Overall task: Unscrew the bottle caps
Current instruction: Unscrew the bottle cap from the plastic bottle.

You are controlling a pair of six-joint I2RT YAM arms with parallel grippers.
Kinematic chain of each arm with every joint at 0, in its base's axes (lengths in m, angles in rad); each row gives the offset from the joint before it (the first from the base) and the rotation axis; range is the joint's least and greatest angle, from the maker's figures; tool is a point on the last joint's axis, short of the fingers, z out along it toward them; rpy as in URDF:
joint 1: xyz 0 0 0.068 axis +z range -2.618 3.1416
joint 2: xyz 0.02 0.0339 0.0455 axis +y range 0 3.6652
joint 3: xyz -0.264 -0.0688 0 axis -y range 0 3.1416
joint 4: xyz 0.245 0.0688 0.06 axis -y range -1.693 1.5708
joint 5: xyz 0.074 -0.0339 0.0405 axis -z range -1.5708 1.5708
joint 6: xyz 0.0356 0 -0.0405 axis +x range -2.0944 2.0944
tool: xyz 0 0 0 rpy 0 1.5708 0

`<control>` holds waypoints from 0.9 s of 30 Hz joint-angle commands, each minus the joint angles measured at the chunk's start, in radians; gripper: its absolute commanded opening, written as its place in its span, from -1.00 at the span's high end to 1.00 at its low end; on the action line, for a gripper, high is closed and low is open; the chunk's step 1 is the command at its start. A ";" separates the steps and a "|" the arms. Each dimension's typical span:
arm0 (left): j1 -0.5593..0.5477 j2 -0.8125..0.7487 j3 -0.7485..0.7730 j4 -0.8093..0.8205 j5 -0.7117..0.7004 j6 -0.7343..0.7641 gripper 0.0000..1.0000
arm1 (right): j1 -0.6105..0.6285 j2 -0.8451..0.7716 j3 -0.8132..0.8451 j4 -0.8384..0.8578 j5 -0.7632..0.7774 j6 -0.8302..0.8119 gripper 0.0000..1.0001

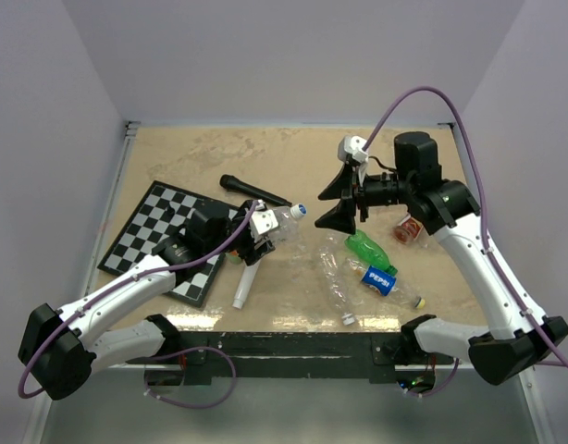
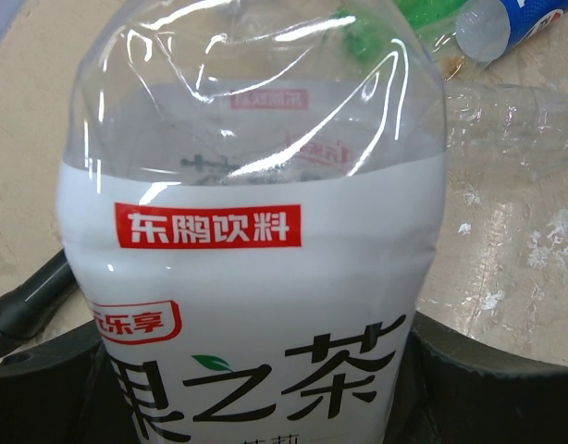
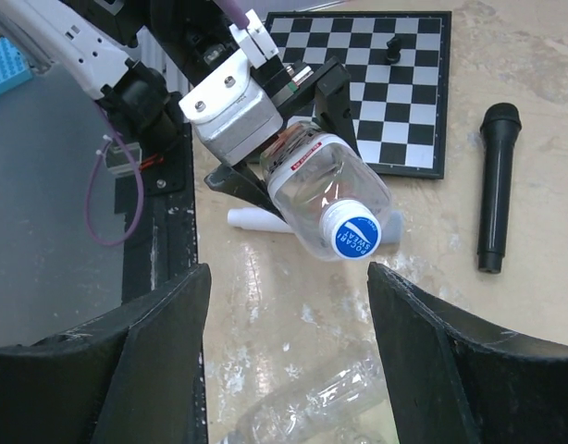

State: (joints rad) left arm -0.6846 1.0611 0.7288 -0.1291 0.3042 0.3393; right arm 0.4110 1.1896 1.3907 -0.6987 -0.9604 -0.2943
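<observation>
My left gripper (image 1: 256,228) is shut on a clear bottle (image 1: 282,222) with a white label, which fills the left wrist view (image 2: 256,240). Its white cap with a blue top (image 1: 299,210) points toward my right gripper (image 1: 341,200). The right gripper is open and empty, a short way from the cap. In the right wrist view the cap (image 3: 352,231) sits just beyond and between my wide-apart fingers (image 3: 164,342). A clear bottle (image 1: 335,277) with a white cap (image 1: 348,319) lies on the table.
A green bottle (image 1: 365,248) and a blue-labelled Pepsi bottle (image 1: 381,279) lie under the right arm. A chessboard (image 1: 145,231) lies at the left, with a black microphone (image 1: 252,190) behind it, a white cylinder (image 1: 244,282) below the held bottle and a clear bottle with a red label at the right.
</observation>
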 commanded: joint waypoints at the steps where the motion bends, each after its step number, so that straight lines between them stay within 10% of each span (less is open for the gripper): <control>1: 0.002 -0.010 0.015 0.031 -0.010 -0.016 1.00 | -0.003 0.022 0.027 0.031 -0.008 0.075 -0.44; 27: 0.002 -0.004 0.017 0.029 -0.027 -0.017 1.00 | 0.083 0.232 0.117 0.015 0.130 0.213 -0.24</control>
State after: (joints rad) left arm -0.6846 1.0618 0.7288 -0.1291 0.2825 0.3325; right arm 0.4767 1.4204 1.4902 -0.6960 -0.8543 -0.1020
